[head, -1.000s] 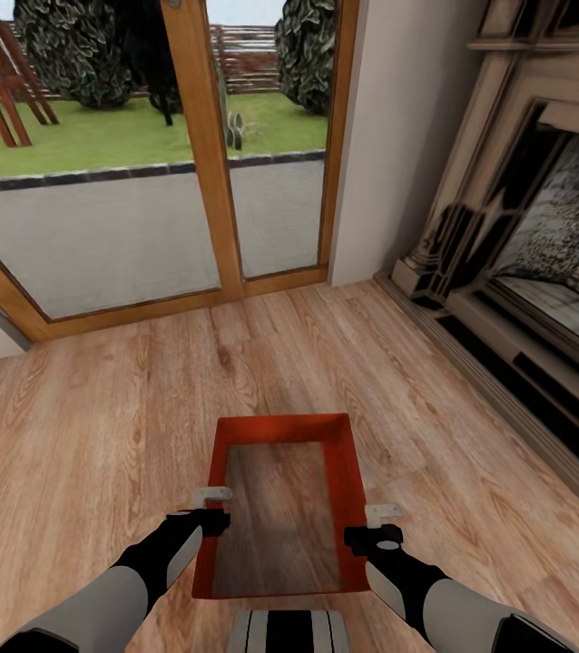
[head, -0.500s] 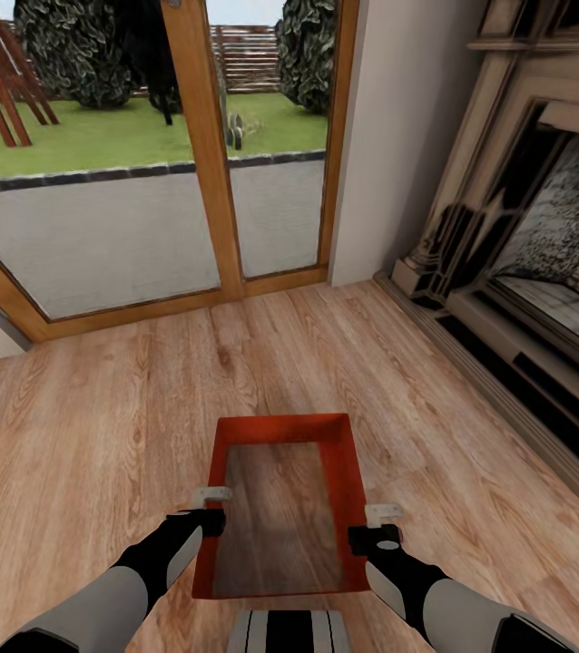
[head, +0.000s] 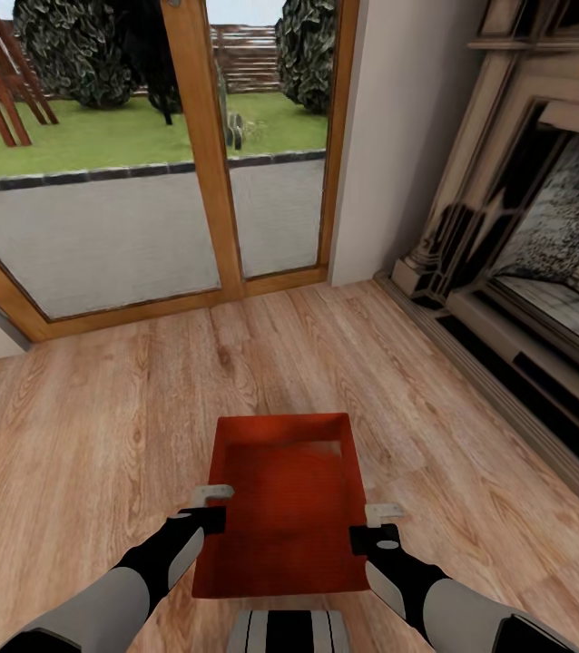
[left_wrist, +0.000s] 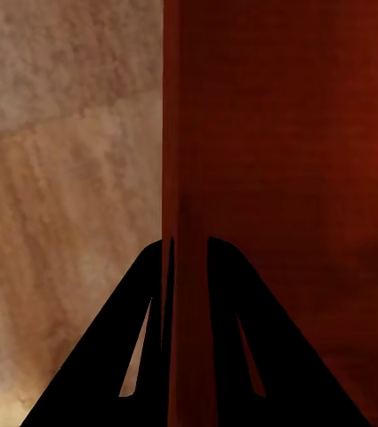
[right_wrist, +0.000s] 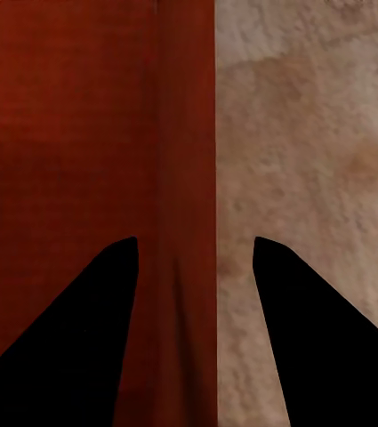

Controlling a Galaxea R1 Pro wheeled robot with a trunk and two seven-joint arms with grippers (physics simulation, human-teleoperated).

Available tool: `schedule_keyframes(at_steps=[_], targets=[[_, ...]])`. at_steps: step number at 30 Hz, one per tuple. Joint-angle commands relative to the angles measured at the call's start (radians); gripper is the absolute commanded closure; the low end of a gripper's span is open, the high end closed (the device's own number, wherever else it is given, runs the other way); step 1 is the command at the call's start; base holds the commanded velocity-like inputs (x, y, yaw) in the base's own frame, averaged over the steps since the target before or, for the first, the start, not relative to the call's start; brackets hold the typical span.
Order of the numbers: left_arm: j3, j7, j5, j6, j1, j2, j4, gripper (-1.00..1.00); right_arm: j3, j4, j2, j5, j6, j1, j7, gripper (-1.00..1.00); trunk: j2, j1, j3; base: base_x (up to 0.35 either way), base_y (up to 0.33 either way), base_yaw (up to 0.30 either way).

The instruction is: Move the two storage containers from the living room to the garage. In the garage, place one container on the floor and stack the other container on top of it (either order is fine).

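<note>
One orange-red storage container [head: 280, 517] sits on the light wood plank floor [head: 99, 417] of the living room, right in front of my base. Its inside shows a red solid bottom. My left gripper [head: 217, 521] is at its left long wall; in the left wrist view the gripper [left_wrist: 187, 245] is pinched on that thin wall [left_wrist: 184, 133]. My right gripper [head: 362, 540] is at the right long wall; in the right wrist view the gripper [right_wrist: 196, 240] straddles the wall [right_wrist: 189, 133] with its fingers wide apart and not touching it.
A wood-framed glass patio door [head: 199, 154] stands ahead, with a garden behind it. A large fireplace [head: 525, 254] with a raised hearth edge [head: 507, 390] runs along the right. A white wall section [head: 398, 136] separates the two.
The container's inside showed floor planks through it before; now it shows a solid red bottom. Its outline, both arms and the camera have barely moved.
</note>
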State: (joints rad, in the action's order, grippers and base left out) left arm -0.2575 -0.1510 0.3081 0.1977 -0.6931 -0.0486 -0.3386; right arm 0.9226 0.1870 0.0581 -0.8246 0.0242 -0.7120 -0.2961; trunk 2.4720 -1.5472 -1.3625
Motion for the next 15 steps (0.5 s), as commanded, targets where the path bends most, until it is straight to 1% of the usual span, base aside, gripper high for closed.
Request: schedule_keyframes(at_steps=[1,15], targets=[[-0.005,-0.013,-0.009,0.006,0.0,0.006,-0.003,1.0,0.006,-0.005,-0.001,-0.005,0.005,0.0,0.0,1.0,0.0,-0.037,-0.001,0.0,0.0,0.0],[-0.004,-0.013,-0.007,0.008,0.0,0.007,-0.005,1.0,0.006,-0.005,-0.002,-0.006,0.005,0.0,0.0,1.0,0.0,-0.037,-0.001,0.0,0.0,0.0]])
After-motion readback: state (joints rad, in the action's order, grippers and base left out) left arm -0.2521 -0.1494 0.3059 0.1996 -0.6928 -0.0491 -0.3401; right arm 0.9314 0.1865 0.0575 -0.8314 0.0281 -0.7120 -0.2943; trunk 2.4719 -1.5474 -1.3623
